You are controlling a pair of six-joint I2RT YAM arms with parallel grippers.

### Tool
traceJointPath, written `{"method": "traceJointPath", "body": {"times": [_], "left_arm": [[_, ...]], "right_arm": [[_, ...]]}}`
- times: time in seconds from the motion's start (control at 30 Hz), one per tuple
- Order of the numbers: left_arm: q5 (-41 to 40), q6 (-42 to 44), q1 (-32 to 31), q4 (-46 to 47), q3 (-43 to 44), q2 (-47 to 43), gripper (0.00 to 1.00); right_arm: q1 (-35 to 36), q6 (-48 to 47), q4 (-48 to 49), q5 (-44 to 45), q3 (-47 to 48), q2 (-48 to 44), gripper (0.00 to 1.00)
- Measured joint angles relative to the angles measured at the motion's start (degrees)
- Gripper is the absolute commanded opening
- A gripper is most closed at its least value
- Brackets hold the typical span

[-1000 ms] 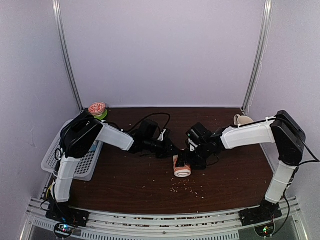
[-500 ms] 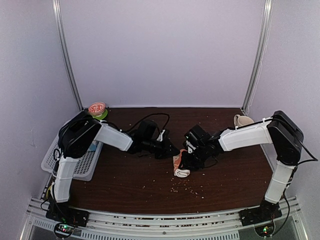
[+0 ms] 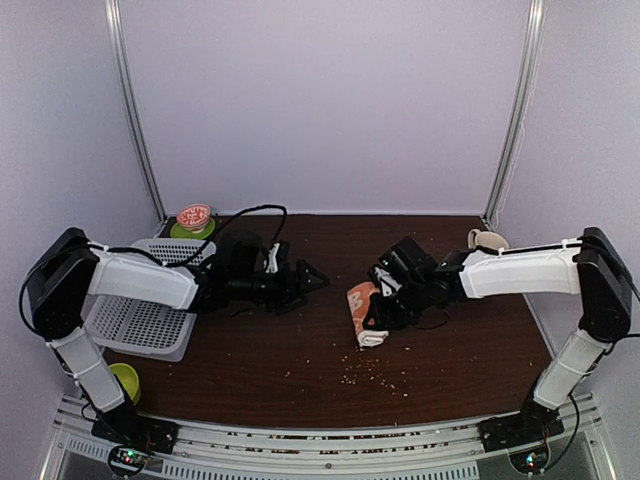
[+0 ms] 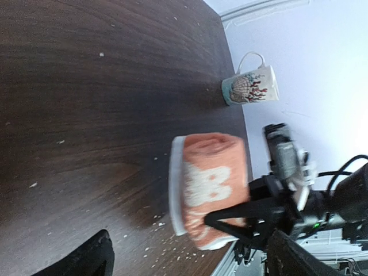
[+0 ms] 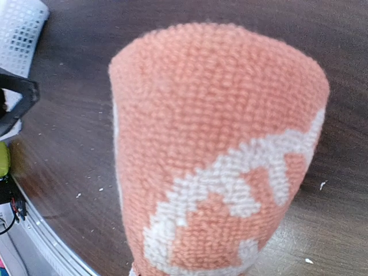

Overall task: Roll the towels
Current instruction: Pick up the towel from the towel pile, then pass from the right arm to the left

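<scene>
One towel (image 3: 362,315), orange with a white rabbit pattern and a pale edge, is rolled into a tight cylinder near the table's middle. My right gripper (image 3: 378,312) is shut on this towel (image 4: 210,183), its black fingers (image 4: 247,219) clamped round the lower end, and the roll looks tilted and slightly raised. In the right wrist view the towel (image 5: 218,144) fills about half the picture and hides my own fingers. My left gripper (image 3: 312,276) is open and empty, a short way left of the roll, with its fingers (image 4: 92,259) wide apart.
A patterned mug (image 3: 487,240) (image 4: 250,86) stands at the back right. A white perforated basket (image 3: 140,320) (image 5: 20,26) lies at the left edge, a red-and-green lid (image 3: 193,217) behind it, a green object (image 3: 125,378) in front. Crumbs (image 3: 375,375) dot the dark wooden table (image 3: 300,350).
My left gripper opened, let go of the roll and pulled back to the left, its arm swinging outward. My right gripper closed on the rolled towel and tilted it.
</scene>
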Motion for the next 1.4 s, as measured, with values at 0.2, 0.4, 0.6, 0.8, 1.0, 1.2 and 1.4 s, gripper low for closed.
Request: {"method": "traceJointPath", "body": {"times": [0.2, 0.4, 0.6, 0.8, 1.0, 1.2, 1.4], "left_arm": [[-5.1, -3.3, 0.0, 10.5, -13.9, -5.9, 0.98], [-2.8, -6.3, 0.0, 26.8, -19.0, -7.0, 0.98], [1.4, -10.9, 0.0, 46.8, -21.7, -7.0, 0.98], [5.0, -14.4, 0.0, 57.9, -22.1, -5.3, 0.98], [7.1, -15.8, -0.1, 62.8, -23.5, -5.5, 0.98], [8.0, -16.1, -0.5, 63.9, -23.7, -6.6, 0.98], [8.9, -16.1, -0.8, 65.1, -23.7, -8.0, 0.98]], "right_arm": [[0.9, -5.6, -0.2, -2.2, 0.5, -8.7, 0.0], [1.6, -8.2, -0.2, -7.8, 2.8, -13.2, 0.0], [2.8, -8.6, 0.3, -14.0, 7.4, -14.8, 0.0], [5.5, -8.6, 0.8, -16.9, 12.3, -14.1, 0.0], [6.8, -8.4, 1.5, -18.6, 14.7, -11.4, 0.0], [7.6, -8.5, 1.4, -19.7, 17.7, -8.6, 0.0], [8.3, -8.7, 1.0, -20.5, 19.4, -8.0, 0.0]]}}
